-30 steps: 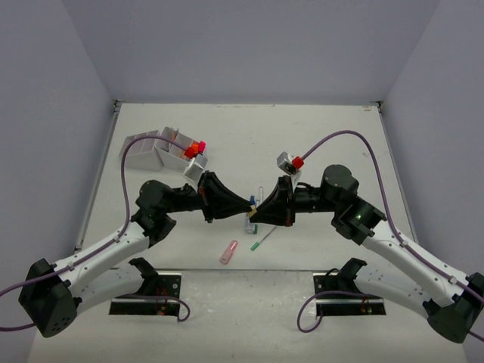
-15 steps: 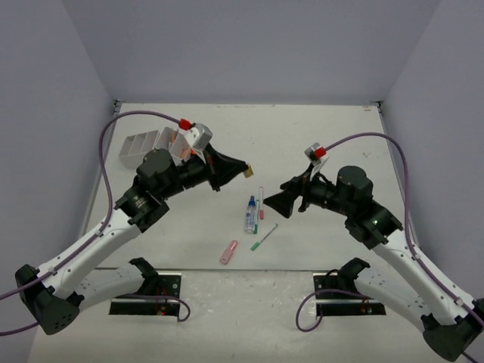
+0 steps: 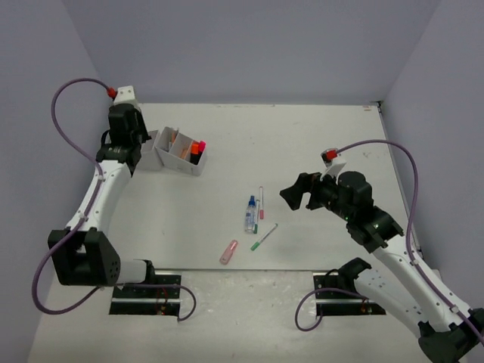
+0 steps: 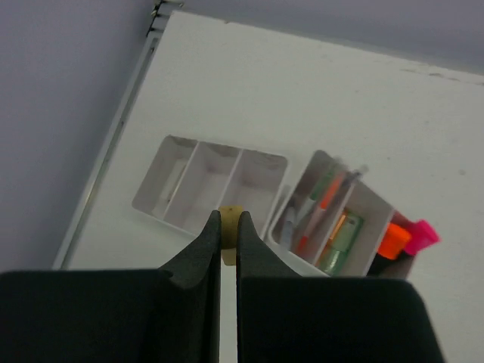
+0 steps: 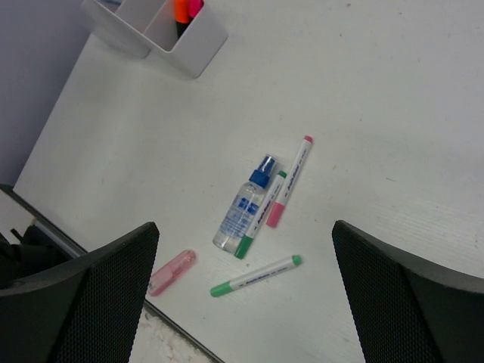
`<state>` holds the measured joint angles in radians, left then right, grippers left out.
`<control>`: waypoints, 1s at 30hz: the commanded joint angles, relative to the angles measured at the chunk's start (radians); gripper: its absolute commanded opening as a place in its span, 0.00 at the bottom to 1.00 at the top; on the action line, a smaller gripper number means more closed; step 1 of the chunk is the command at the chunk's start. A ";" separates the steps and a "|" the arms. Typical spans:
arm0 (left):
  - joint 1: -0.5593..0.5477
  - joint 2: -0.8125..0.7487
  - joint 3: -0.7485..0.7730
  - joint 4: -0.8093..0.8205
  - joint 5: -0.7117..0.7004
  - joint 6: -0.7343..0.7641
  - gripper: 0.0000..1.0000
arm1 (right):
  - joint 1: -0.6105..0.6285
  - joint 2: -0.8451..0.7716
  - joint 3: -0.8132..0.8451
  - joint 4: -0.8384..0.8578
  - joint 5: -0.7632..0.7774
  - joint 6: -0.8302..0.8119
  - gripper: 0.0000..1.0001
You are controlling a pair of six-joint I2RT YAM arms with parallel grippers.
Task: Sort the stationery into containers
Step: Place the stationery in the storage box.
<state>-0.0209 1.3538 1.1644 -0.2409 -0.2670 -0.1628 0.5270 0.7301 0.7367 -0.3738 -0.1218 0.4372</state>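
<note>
A second ago both arms met tip to tip over the middle of the surface (image 5: 393, 106). Since then my left arm has swung away to the far left corner. My left gripper (image 4: 228, 227) is pinched narrow on a tan eraser (image 4: 230, 214), which hangs above the low three-compartment tray (image 4: 198, 162), just beside the taller organiser (image 4: 363, 198) that already holds pens and highlighters. My right gripper (image 5: 243, 225) has let go and backed off, and its jaws now stand wide with nothing in them.

I judge the eraser ready to drop, once I settle on a compartment. The blue-capped bottle (image 5: 246, 208), pink-capped pen (image 5: 291, 181), green-capped pen (image 5: 246, 246), green pen (image 5: 255, 276) and pink highlighter (image 5: 172, 271) are all unsorted below the right gripper.
</note>
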 commanded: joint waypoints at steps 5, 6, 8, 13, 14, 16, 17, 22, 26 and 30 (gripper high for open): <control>0.202 0.198 -0.006 0.273 0.091 0.021 0.00 | -0.004 -0.043 -0.029 0.026 -0.034 0.015 0.99; 0.214 0.230 0.004 0.283 0.112 0.039 0.00 | -0.004 -0.055 -0.034 0.030 -0.045 0.016 0.99; 0.240 0.275 0.031 0.298 0.165 0.077 0.00 | -0.004 -0.077 -0.044 0.043 -0.069 0.018 0.99; 0.285 0.313 0.020 0.349 0.322 0.124 0.00 | -0.004 -0.079 -0.051 0.047 -0.107 0.018 0.99; 0.289 0.319 0.016 0.356 0.328 0.127 0.00 | -0.004 -0.075 -0.049 0.047 -0.117 0.017 0.99; 0.298 0.345 0.016 0.366 0.346 0.143 0.00 | -0.004 -0.067 -0.050 0.047 -0.135 0.017 0.99; 0.302 0.353 0.023 0.364 0.352 0.145 0.00 | -0.004 -0.067 -0.051 0.050 -0.138 0.018 0.99; 0.309 0.414 0.056 0.349 0.385 0.182 0.00 | -0.004 -0.052 -0.053 0.054 -0.152 0.016 0.99; 0.309 0.455 0.070 0.326 0.390 0.211 0.00 | -0.004 -0.043 -0.051 0.052 -0.156 0.015 0.99; 0.311 0.481 0.067 0.322 0.310 0.213 0.00 | -0.004 -0.044 -0.054 0.059 -0.172 0.014 0.99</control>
<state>0.2810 1.8226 1.1934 0.0588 0.0951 0.0096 0.5270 0.6872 0.6949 -0.3629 -0.2563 0.4484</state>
